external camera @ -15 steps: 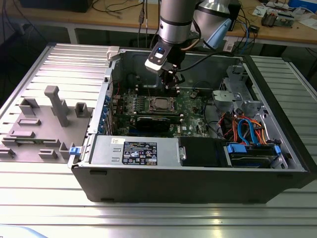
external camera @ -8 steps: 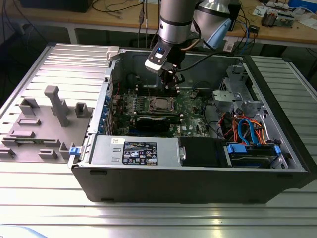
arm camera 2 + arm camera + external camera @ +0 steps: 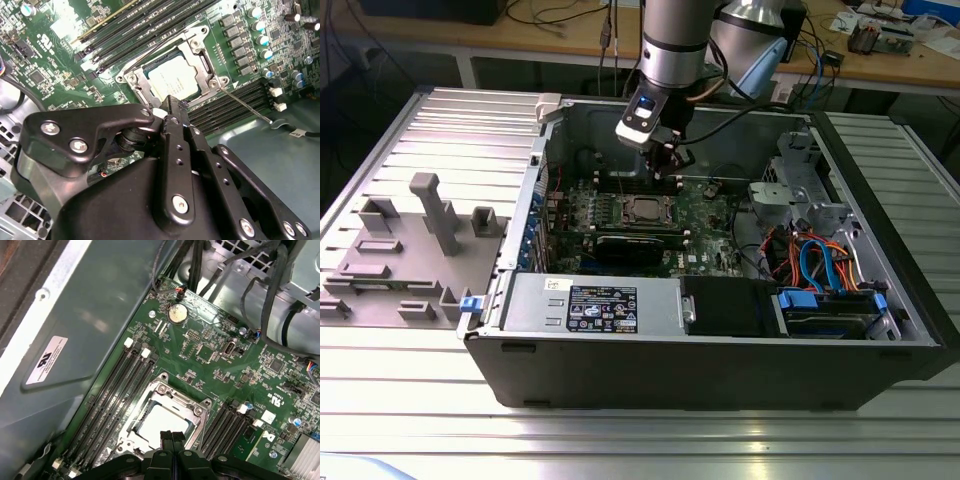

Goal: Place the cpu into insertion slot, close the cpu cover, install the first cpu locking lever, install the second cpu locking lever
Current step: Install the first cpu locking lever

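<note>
The cpu (image 3: 172, 82) shows its silver-grey top (image 3: 161, 422) lying flat in the insertion slot (image 3: 645, 210) on the green board. The cpu cover (image 3: 172, 394) lies down around it as a silver frame (image 3: 200, 60). One thin locking lever (image 3: 246, 103) sticks out free from a corner of the socket, over the memory slots. A second wire lever (image 3: 150, 50) runs along another side of the socket. My gripper (image 3: 172, 436) hovers just above the socket's edge, shut with nothing between its fingers (image 3: 170, 102). In the exterior view the gripper (image 3: 667, 170) hangs behind the socket.
Long black memory slots (image 3: 117, 390) flank the socket on both sides. A coin cell (image 3: 176, 313) and cable bundles (image 3: 270, 285) sit beyond it. The case walls (image 3: 550, 150), a black card (image 3: 635, 245), the power supply (image 3: 590, 305) and drive cables (image 3: 820, 265) surround the board.
</note>
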Action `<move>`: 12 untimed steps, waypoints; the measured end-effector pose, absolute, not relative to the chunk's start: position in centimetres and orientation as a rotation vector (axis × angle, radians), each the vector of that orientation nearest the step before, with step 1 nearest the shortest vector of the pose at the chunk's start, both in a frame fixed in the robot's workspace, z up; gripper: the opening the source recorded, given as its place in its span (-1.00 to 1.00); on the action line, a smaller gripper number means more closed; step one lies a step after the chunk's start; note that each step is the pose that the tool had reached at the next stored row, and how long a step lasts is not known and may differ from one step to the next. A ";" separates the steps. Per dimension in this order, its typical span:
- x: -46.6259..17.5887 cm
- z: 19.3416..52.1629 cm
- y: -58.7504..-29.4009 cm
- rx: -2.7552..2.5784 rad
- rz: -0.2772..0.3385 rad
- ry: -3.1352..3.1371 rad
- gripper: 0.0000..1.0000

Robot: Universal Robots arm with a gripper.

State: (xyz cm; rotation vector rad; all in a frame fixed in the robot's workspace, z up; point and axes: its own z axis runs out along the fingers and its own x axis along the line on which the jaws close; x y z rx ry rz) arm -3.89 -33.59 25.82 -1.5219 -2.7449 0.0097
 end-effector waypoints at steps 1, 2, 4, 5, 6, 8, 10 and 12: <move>-3.9 25.8 -33.6 -1.517 0.010 -2.747 -0.79; -3.9 25.8 -33.6 -1.517 0.010 -2.747 -0.79; -3.9 25.8 -33.6 -1.517 0.010 -2.748 -0.79; -3.9 25.8 -33.6 -1.517 0.010 -2.748 -0.79; -3.9 25.8 -33.6 -1.517 0.010 -2.748 -0.79; -3.9 25.9 -33.6 -1.517 0.010 -2.748 -0.79; -3.9 26.0 -33.6 -1.517 0.010 -2.748 -0.79; -3.9 26.1 -33.6 -1.517 0.009 -2.748 -0.79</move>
